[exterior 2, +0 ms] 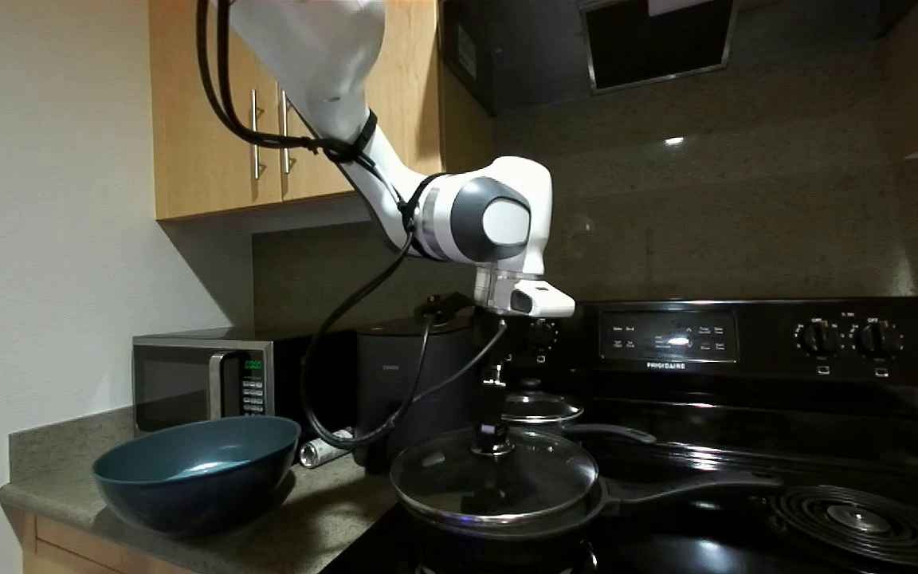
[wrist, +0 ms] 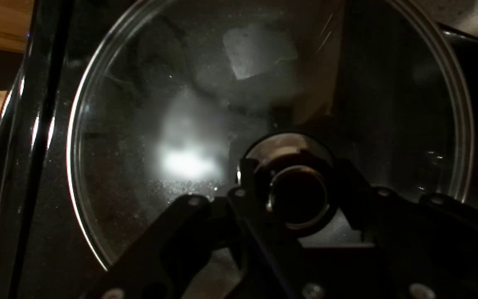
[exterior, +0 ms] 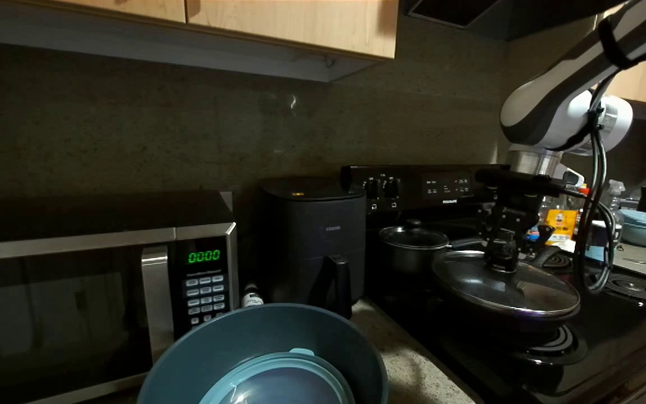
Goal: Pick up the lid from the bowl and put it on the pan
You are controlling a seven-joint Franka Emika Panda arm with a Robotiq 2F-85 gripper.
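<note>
The glass lid (exterior: 541, 292) with a metal rim lies over the black pan (exterior: 525, 324) on the stove. In an exterior view, the lid (exterior 2: 547, 478) sits a little off-centre on the pan (exterior 2: 523, 536), whose handle points right. My gripper (exterior: 502, 261) points straight down at the lid's centre; it also shows in an exterior view (exterior 2: 493, 446). In the wrist view, the fingers (wrist: 295, 178) are closed against both sides of the dark knob of the lid (wrist: 160, 91). The blue-grey bowl (exterior 2: 196, 470) stands on the counter, apart from the gripper; it also shows in an exterior view (exterior: 261, 325).
A light blue lidded container (exterior: 284, 370) lies in the bowl. A smaller black pot (exterior: 413, 252) with its own lid stands behind the pan. An air fryer (exterior: 314, 241) and a microwave (exterior: 98, 292) stand along the wall. A can (exterior 2: 323, 449) lies near the bowl.
</note>
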